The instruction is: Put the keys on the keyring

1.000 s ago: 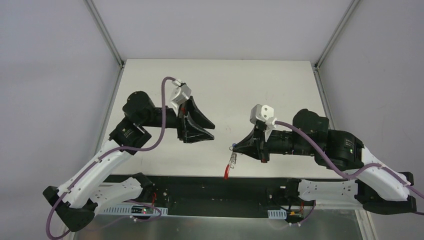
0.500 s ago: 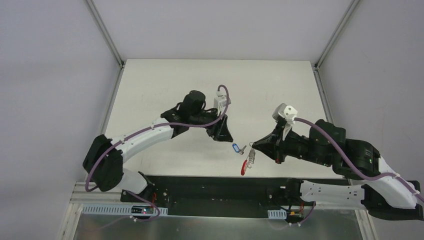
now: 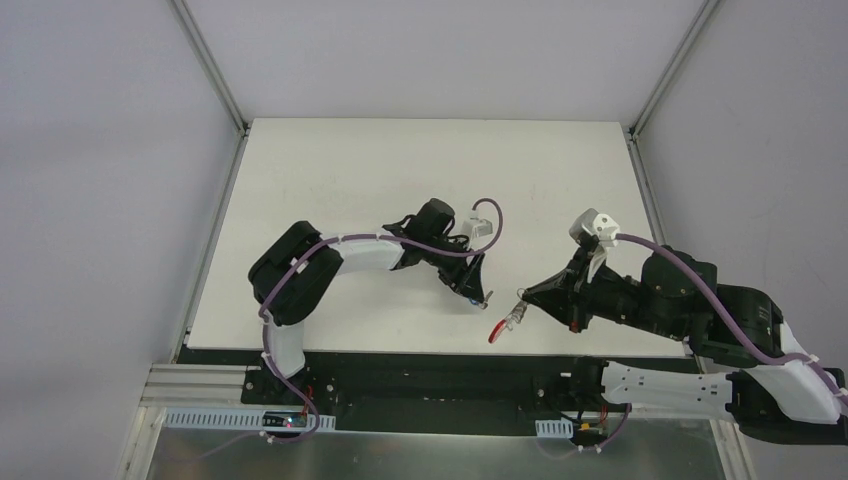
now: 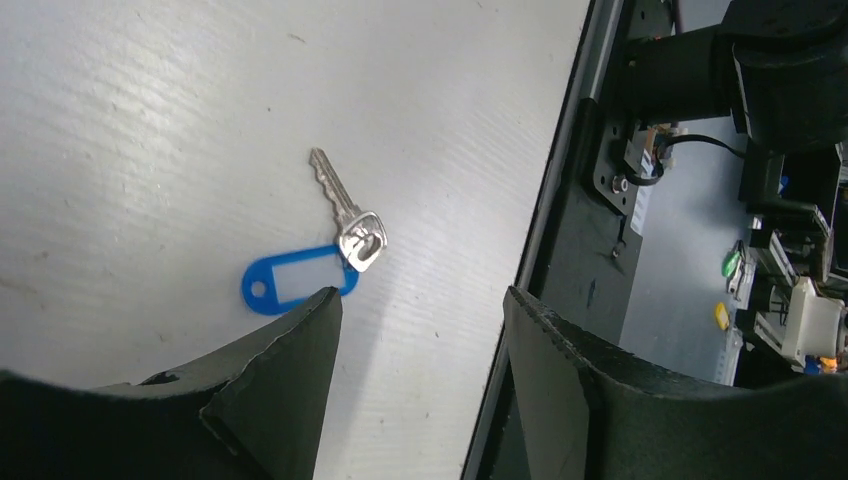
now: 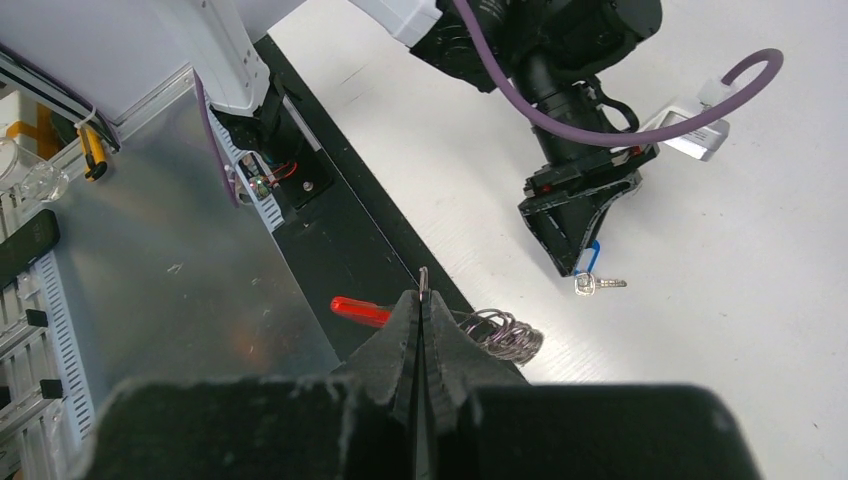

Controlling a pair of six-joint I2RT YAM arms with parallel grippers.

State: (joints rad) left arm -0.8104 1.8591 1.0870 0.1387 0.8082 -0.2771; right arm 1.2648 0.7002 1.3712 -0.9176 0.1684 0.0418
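**benchrat:** Starting at the left of the overhead view: the left arm [image 3: 365, 250] stretches across the white table [image 3: 330, 170] toward the middle. The left gripper [image 3: 472, 287] sits low over the lower middle of the tabletop. Is it holding anything?

**wirenut:** Nope, it's let go. In its wrist view the two black fingers [image 4: 285, 380] stand apart with just bare table between them. The keys [image 4: 350, 225] lie flat on the table just past the finger on the left of that frame. It's a small metal key pointing to the upper left, with the blue tag [image 4: 290, 283] below it. One end of the tag is tucked behind the fingertip, can't tell if it touches.

**benchrat:** And further right?

**wirenut:** Just right of the keys, the keyring [image 3: 513, 318] dangles off the tip of the right gripper [image 3: 525, 297]. The wire rings are on top and the red strip [image 3: 496, 336] is at the bottom, over the table's near edge. The right wrist view shows those fingers pinched tight on a bit of the wire, ring bunch to their right, red strip to their left. Keys and keyring are near each other but apart.
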